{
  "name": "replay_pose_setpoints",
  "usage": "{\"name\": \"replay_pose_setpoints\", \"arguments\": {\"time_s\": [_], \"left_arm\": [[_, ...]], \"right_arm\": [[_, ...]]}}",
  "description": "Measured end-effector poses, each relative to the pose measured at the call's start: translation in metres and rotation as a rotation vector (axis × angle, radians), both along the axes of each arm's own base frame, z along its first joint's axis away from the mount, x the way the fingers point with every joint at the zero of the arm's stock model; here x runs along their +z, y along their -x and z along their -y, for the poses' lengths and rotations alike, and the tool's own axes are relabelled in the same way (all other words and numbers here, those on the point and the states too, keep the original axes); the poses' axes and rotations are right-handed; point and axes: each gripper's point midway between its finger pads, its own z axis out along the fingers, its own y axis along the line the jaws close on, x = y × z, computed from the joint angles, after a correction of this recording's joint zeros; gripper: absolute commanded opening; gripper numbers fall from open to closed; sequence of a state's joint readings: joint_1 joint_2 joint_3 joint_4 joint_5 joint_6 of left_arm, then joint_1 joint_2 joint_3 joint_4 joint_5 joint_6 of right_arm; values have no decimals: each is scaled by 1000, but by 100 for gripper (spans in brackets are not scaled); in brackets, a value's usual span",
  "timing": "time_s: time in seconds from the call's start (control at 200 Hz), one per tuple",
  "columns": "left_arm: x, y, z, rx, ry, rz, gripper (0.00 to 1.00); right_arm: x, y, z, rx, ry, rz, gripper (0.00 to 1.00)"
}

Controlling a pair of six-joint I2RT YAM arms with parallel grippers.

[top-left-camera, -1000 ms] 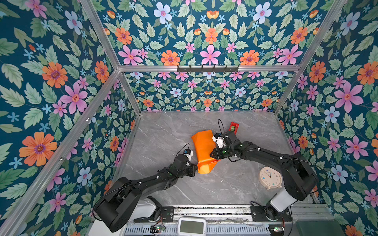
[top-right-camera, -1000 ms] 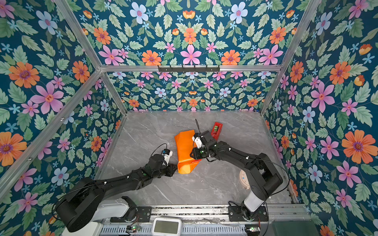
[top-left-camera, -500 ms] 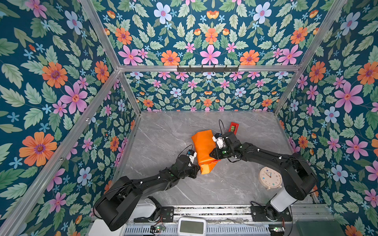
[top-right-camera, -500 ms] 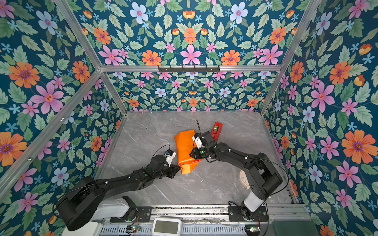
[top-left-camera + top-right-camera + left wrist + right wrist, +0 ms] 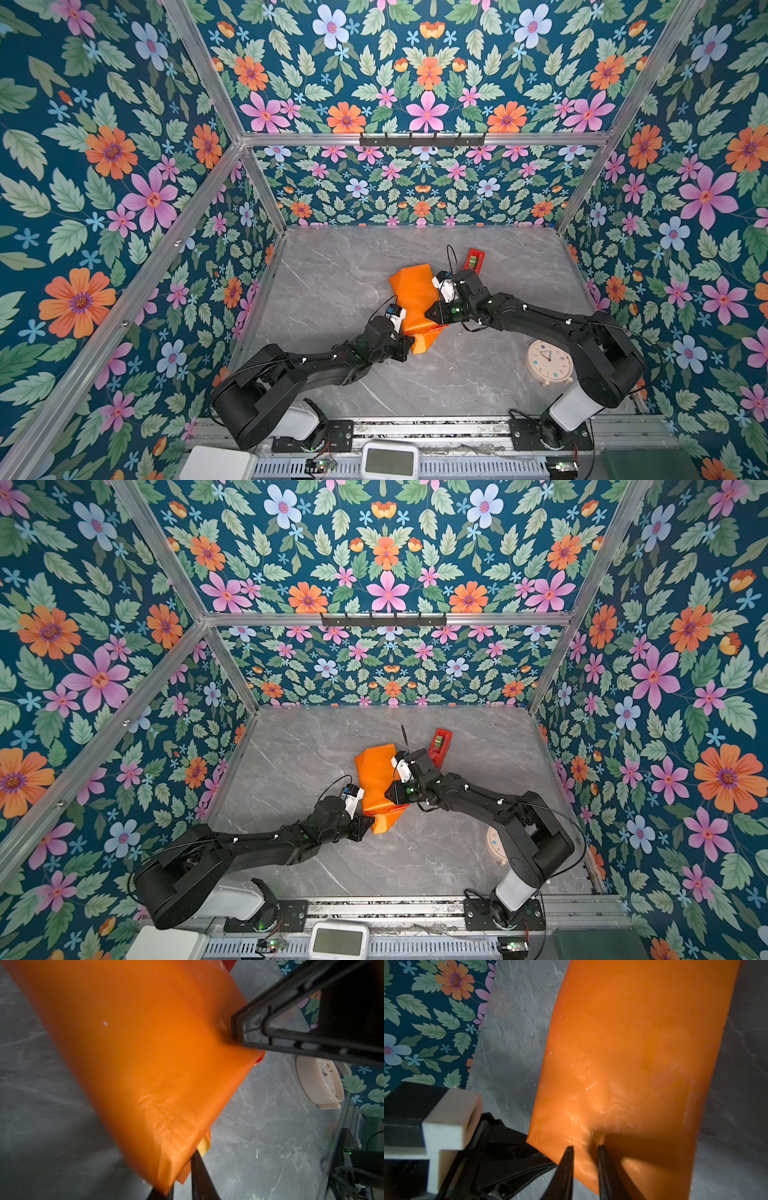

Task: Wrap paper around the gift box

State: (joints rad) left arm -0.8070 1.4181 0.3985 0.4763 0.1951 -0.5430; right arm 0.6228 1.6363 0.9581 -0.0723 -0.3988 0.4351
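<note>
The paper lies mid-table as a folded orange bundle. A sliver of its yellow face shows at the near end. The gift box is hidden; no blue shows anywhere. My left gripper is at the bundle's near end, and in the left wrist view it is shut on a folded corner of the paper. My right gripper is at the bundle's right edge. In the right wrist view its tips pinch a small pucker of the paper.
A slim red gadget lies just behind the right wrist. A cream round clock sits at the front right, partly behind the right arm. Floral walls enclose the grey marble table on three sides.
The left gripper has edged slightly in toward the paper's near end and both sets of jaws have narrowed a little. The bundle has hardly shifted.
</note>
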Motion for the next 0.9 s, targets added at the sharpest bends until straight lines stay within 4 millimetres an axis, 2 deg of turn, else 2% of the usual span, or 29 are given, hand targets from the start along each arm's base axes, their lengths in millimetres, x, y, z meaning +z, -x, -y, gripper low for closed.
{"name": "replay_pose_setpoints", "arguments": {"time_s": [0.9], "left_arm": [[-18,-20,14,-1,-80,136,20]], "right_arm": [[-1,-1,1,-9,1,2,21]]}}
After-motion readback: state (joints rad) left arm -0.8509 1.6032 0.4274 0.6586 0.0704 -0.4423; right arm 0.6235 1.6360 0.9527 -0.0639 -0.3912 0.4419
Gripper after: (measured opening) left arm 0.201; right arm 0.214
